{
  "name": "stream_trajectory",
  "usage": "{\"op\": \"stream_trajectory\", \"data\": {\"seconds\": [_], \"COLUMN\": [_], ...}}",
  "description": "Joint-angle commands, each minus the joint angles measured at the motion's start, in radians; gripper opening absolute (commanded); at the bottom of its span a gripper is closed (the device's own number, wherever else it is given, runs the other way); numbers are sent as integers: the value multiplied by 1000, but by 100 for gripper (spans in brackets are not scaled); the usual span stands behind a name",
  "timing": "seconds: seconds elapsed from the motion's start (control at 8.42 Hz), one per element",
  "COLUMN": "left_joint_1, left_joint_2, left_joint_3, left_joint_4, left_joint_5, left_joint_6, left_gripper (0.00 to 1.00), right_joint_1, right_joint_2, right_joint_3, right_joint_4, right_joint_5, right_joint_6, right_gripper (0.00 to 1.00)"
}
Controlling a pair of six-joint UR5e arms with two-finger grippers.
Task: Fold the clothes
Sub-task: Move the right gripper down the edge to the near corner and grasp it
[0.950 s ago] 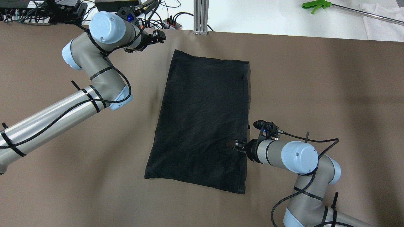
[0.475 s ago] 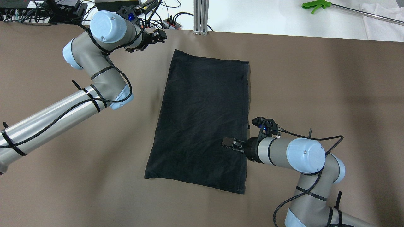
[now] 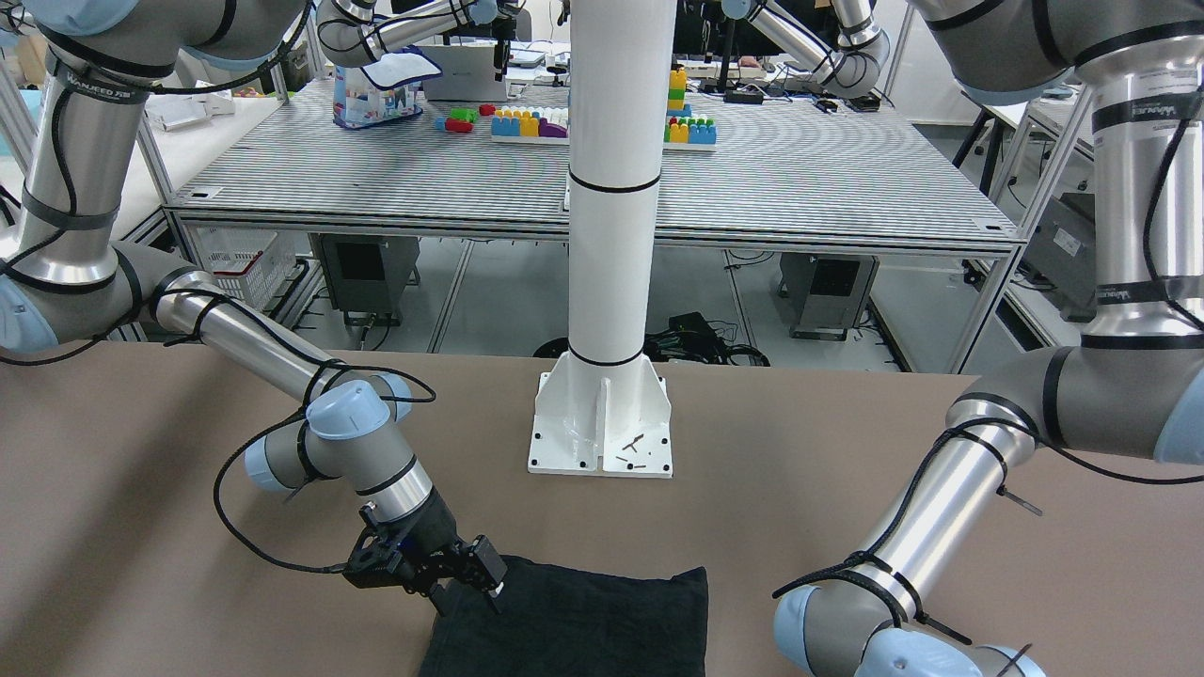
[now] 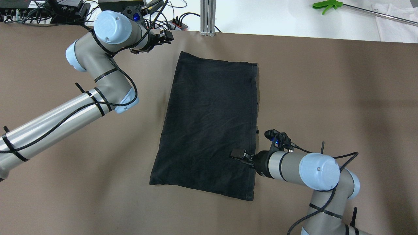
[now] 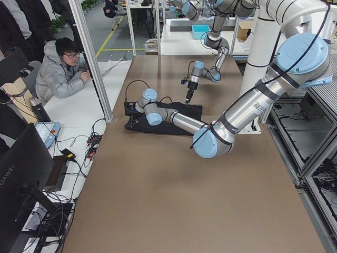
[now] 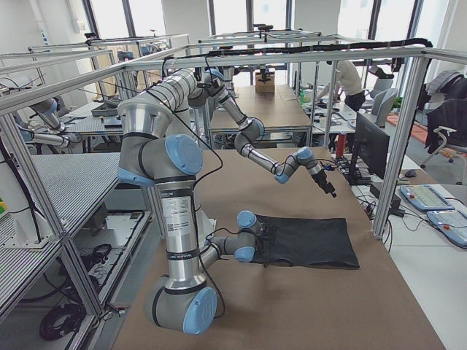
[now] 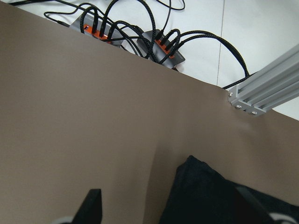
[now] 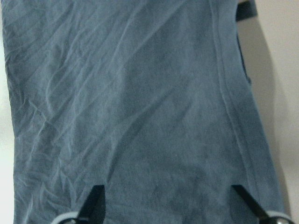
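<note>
The clothes [image 4: 209, 124] are laid out flat on the brown table [image 4: 326, 98]. They are shown as a dark rectangle set slightly askew, with the long sides running away from the robot and a hemmed edge along the robot's right. Fine creases are picked out across the fabric in the right wrist view.

The right gripper [image 4: 235, 153] is held low over the robot-side part of the cloth, just inside that hemmed edge. Its fingers [image 8: 96, 200] are spread wide and nothing is caught between them; only fabric is seen beneath. In the front-facing view the gripper is tipped downward close to the cloth's robot-side edge, but whether the tips are pressed onto the fabric cannot be told.

At the far end, the left gripper [image 4: 166, 35] is held over the table, near the cloth's far left corner and apart from it. Its jaws are also parted wide and nothing is gripped. In the left wrist view that corner is framed between the two fingers, with bare table around it.

Beyond it, a power strip [image 7: 161, 49] hung with black cables and an aluminium post [image 4: 208, 16] are seen at the table's far edge. The white pillar [image 3: 611, 235] is planted on its base plate [image 3: 602, 432] at the robot's side of the table, apart from the cloth. A seated person [image 5: 63, 68] is glimpsed beside the table in the left side view.
</note>
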Motion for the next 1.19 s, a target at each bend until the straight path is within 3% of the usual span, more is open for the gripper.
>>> {"op": "stream_trajectory", "data": {"seconds": [0.0,0.48,0.83,0.95,1.07], "left_joint_1": [2,2,3,3,3], "left_joint_2": [-1,-1,-1,-1,-1], "left_joint_3": [0,0,3,4,7], "left_joint_4": [1,2,2,4,4], "left_joint_5": [0,0,0,0,0], "left_joint_6": [1,3,9,10,12], "left_gripper": [100,100,100,100,100], "right_joint_1": [-125,-200,-216,-214,-208], "right_joint_2": [-17,-21,29,57,77], "right_joint_3": [19,-14,-22,-22,-24], "right_joint_4": [-8,-18,-104,-126,-144], "right_joint_5": [-156,-238,-263,-266,-267], "right_joint_6": [128,130,132,132,167], "right_gripper": [94,95,94,86,50]}}
